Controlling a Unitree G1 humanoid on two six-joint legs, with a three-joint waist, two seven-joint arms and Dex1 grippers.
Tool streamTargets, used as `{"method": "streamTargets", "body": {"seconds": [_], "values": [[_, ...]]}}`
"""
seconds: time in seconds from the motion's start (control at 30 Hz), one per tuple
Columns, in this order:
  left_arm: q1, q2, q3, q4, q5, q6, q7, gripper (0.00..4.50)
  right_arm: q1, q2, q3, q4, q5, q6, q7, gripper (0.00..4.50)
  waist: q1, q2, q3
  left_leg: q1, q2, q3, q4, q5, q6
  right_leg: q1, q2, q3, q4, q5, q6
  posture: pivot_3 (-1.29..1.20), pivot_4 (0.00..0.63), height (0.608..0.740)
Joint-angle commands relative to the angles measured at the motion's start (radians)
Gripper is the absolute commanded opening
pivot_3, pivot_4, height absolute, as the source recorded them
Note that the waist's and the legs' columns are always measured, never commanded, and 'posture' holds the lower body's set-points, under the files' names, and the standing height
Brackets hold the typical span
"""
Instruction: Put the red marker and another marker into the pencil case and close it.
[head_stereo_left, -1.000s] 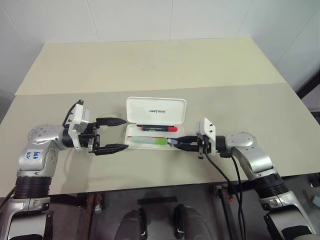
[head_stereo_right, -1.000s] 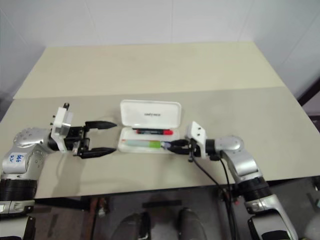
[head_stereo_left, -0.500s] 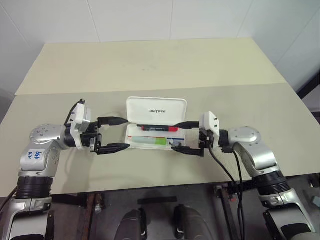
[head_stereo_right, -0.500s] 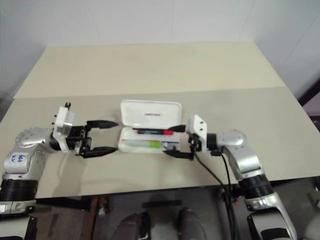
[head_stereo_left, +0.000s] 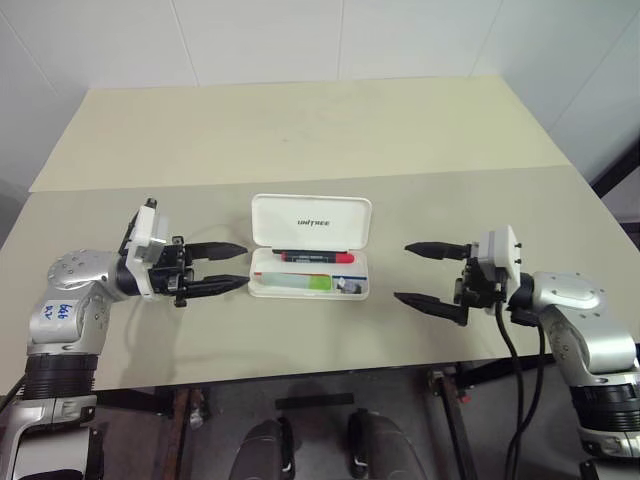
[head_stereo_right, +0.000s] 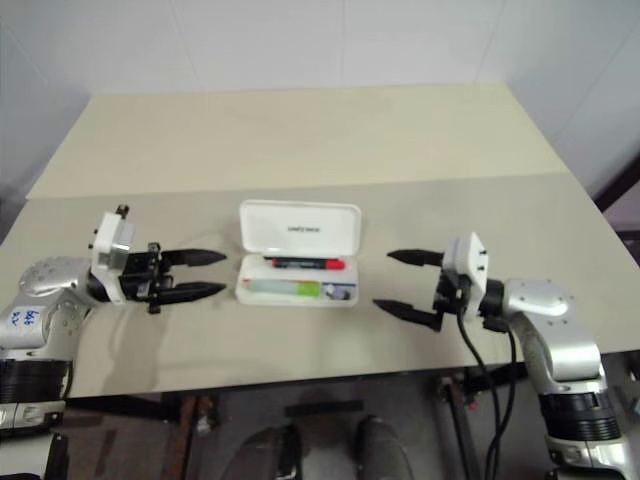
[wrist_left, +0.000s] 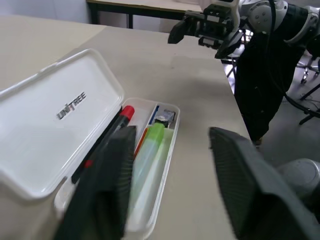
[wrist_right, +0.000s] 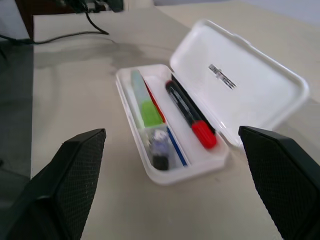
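- right gripper (head_stereo_left: 432, 273) sits off to the case's right, well apart from it, fingers spread wide with nothing in them
- left gripper (head_stereo_left: 228, 267) hangs just beside the case's left end, fingers partly open, also empty
- pencil case (head_stereo_left: 262, 289) sits between them on the table (head_stereo_left: 300, 130), and the loading part looks done
- green highlighter (head_stereo_left: 305, 284) lies in the front slot, with some small dark bit at its right end, can't really tell what
- red marker (head_stereo_left: 315, 257) lies behind it, along the hinge side
- lid (head_stereo_left: 311, 221) is up, so I'd say closing it is all that's left
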Motion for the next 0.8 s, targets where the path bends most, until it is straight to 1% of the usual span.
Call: {"method": "streamTargets", "body": {"seconds": [0.03,0.1,0.13,0.17,0.3,0.4,0.53,0.6,0.67,0.73,0.8], "values": [[-0.009,0.010,0.020,0.010,-0.014,-0.023,-0.025,1.13,-0.004,-0.007,-0.037,-0.010,0.012,-0.033,-0.004,4.50,0.002,0.000,0.000,0.000,0.000,0.000,0.000,0.000,0.000,0.000,0.000,0.000,0.000,0.000,0.000,0.00,0.150,0.740],[-0.010,0.003,0.020,0.012,-0.022,-0.027,-0.039,0.50,-0.007,-0.002,-0.033,-0.012,0.011,-0.038,-0.010,4.50,0.002,0.000,0.000,0.000,-0.001,0.000,0.000,0.000,0.000,0.000,-0.001,0.000,0.000,0.000,0.000,0.00,0.150,0.740],[-0.012,0.000,0.021,0.014,-0.023,-0.028,-0.039,0.11,-0.006,-0.001,-0.029,-0.015,0.010,-0.040,-0.012,4.50,0.002,0.000,0.000,0.000,-0.001,0.000,0.000,0.000,0.000,0.000,-0.001,0.000,-0.001,0.000,0.000,0.00,0.150,0.740],[-0.014,-0.004,0.021,0.017,-0.021,-0.031,-0.037,0.02,-0.006,0.000,-0.024,-0.017,0.009,-0.043,-0.013,4.50,0.002,0.000,0.000,0.000,-0.001,0.000,0.000,0.000,0.000,0.000,-0.001,0.000,-0.001,0.000,0.000,0.00,0.150,0.740],[-0.054,-0.047,0.041,0.053,-0.015,-0.062,0.026,0.02,-0.009,0.002,-0.014,-0.021,0.009,-0.046,-0.016,4.50,0.004,0.000,0.000,-0.001,-0.001,0.000,0.000,0.000,0.001,0.000,-0.001,0.000,-0.001,0.000,0.000,0.00,0.150,0.740],[-0.134,-0.104,0.084,0.129,-0.015,-0.087,0.150,0.02,-0.031,0.006,-0.021,-0.020,0.033,-0.030,-0.013,4.50,0.006,0.000,0.000,-0.001,-0.001,0.000,0.001,0.000,0.001,0.001,-0.001,0.000,0.000,0.000,0.000,0.00,0.150,0.740],[-0.217,-0.153,0.128,0.223,-0.013,-0.107,0.260,0.02,-0.055,0.015,-0.038,-0.036,0.094,0.013,-0.018,4.50,0.004,-0.001,0.001,0.000,-0.001,-0.001,0.003,0.000,0.001,0.002,-0.001,-0.001,0.000,0.001,0.002,0.00,0.150,0.740],[-0.250,-0.171,0.132,0.271,0.013,-0.136,0.316,0.02,-0.060,0.017,-0.041,-0.049,0.113,0.023,-0.023,4.50,0.004,-0.001,0.001,0.000,-0.001,-0.001,0.003,0.000,0.002,0.003,-0.001,-0.001,0.000,0.001,0.002,0.00,0.150,0.740],[-0.266,-0.179,0.132,0.296,0.022,-0.154,0.331,0.02,-0.060,0.016,-0.038,-0.055,0.119,0.027,-0.025,4.50,0.003,-0.001,0.001,0.000,-0.001,-0.001,0.003,0.000,0.002,0.003,-0.001,-0.001,-0.001,0.001,0.002,0.00,0.150,0.740],[-0.290,-0.197,0.113,0.347,0.058,-0.184,0.371,0.02,-0.057,0.024,-0.039,-0.073,0.137,0.031,-0.031,4.50,0.005,-0.002,0.001,0.000,-0.001,-0.001,0.003,0.000,0.002,0.003,0.000,-0.001,-0.001,0.001,0.002,0.00,0.150,0.740],[-0.329,-0.230,0.087,0.431,0.123,-0.231,0.454,0.02,-0.062,0.034,-0.041,-0.084,0.148,0.035,-0.050,4.50,0.007,-0.002,0.001,0.000,-0.001,-0.001,0.003,0.000,0.002,0.003,0.000,-0.002,-0.001,0.001,0.002,0.00,0.150,0.740]]}}
